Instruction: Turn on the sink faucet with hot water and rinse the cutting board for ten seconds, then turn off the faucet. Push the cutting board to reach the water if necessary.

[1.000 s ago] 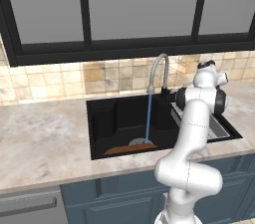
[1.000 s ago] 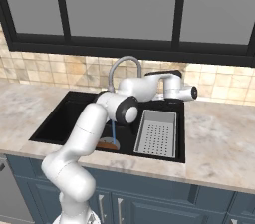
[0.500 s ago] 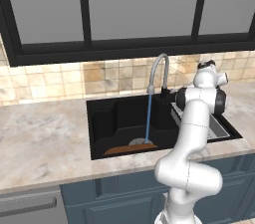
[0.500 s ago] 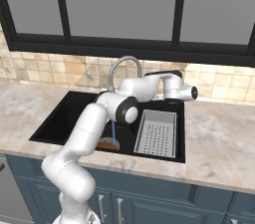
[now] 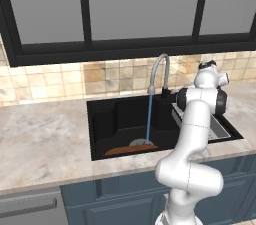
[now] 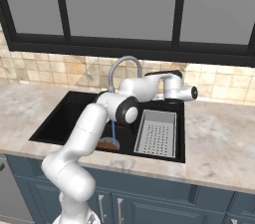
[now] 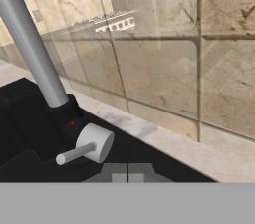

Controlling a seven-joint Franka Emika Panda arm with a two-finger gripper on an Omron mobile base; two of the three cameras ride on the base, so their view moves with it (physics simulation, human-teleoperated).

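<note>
Gripper (image 6: 158, 74): at the back of the sink by the faucet base, up against the tiled wall; in the hand view only a sliver of its tips rises at the bottom edge (image 7: 128, 172), so I cannot tell how far open it is or whether it grips anything.
Counter (image 5: 45, 139): pale marbled stone around the basin on all sides.
Sink (image 5: 102, 119): black recessed basin set in the counter below the window.
Tray (image 6: 157, 132): grey perforated strainer in the right part of the basin; plain in the right base view, mostly hidden behind the arm in the left base view.
Faucet (image 5: 159, 71): grey gooseneck rising from a dark base at the back rim, arching forward and left over the basin. The hand view shows its straight stem (image 7: 31, 49).
Board (image 5: 131, 148): orange-brown, lying flat on the basin floor near the front wall, long axis left to right (full length seen from the left; the right base view shows only an end (image 6: 106, 144) past the arm).
Water (image 5: 148, 118): thin blue stream falling straight from the spout, landing at the board's right end.
Lever (image 7: 85, 148): small grey knob and rod on the faucet base, pointing left in the hand view, just above the tips.
</note>
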